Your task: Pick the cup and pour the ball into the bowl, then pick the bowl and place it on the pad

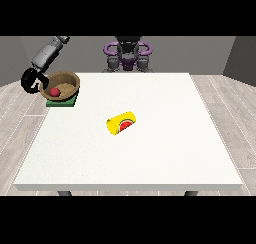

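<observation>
A brown bowl (65,81) is held just above the green pad (62,103) at the table's far left corner, tipped a little towards the camera. A red ball (54,91) lies inside it. The black hand at the view's left (30,83) is at the bowl's left rim, with its curled fingers and thumb closed on that rim. The yellow cup (122,122), with a watermelon picture on it, lies on its side near the table's middle, apart from the hand. No hand shows at the view's right.
The white table (150,158) spans most of the view, and its left edge runs close by the pad. The robot's torso (127,55) stands behind the far edge.
</observation>
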